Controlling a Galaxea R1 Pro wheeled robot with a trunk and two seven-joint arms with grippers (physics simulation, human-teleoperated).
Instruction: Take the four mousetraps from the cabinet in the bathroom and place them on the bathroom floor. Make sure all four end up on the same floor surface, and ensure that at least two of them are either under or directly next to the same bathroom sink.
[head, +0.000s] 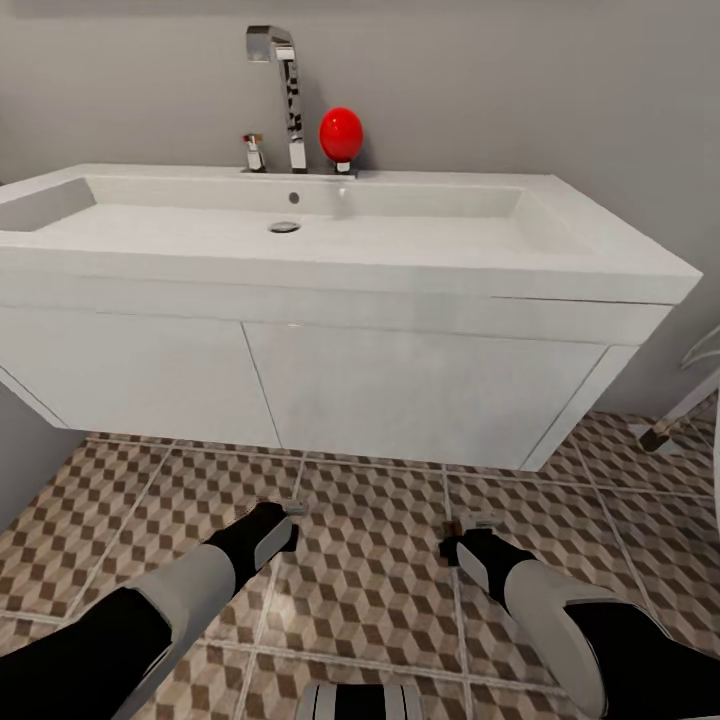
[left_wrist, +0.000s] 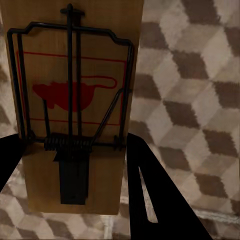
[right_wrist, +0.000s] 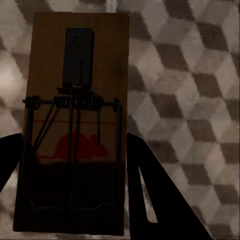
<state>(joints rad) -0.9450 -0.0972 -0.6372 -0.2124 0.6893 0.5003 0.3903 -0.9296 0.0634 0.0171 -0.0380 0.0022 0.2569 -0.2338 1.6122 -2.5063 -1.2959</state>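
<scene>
Left gripper (head: 290, 507): low in the lower-left of the head view, over the bathroom floor (head: 380, 560), just in front of the white vanity. Jaws closed on a mousetrap (left_wrist: 75, 107); the left wrist view shows the wooden board with its wire bar and red mouse print held between the dark fingers (left_wrist: 150, 195).

Right gripper (head: 478, 522): lower-right of centre in the head view, also low over the tiles. Jaws clamped on a second mousetrap (right_wrist: 75, 125), board seen lengthwise between the fingers in the right wrist view.

Sink (head: 300, 225): wide white basin with chrome tap (head: 285, 95), across the upper half of the head view; a red ball-shaped item (head: 341, 134) stands beside the tap.

Step in hand, judged: setting both traps down near the sink. Whether either board touches the tiles cannot be told.

Handling advice: lower each board flat until it rests on the tiles, keep both close to the vanity front, then release without dragging or tipping.
</scene>
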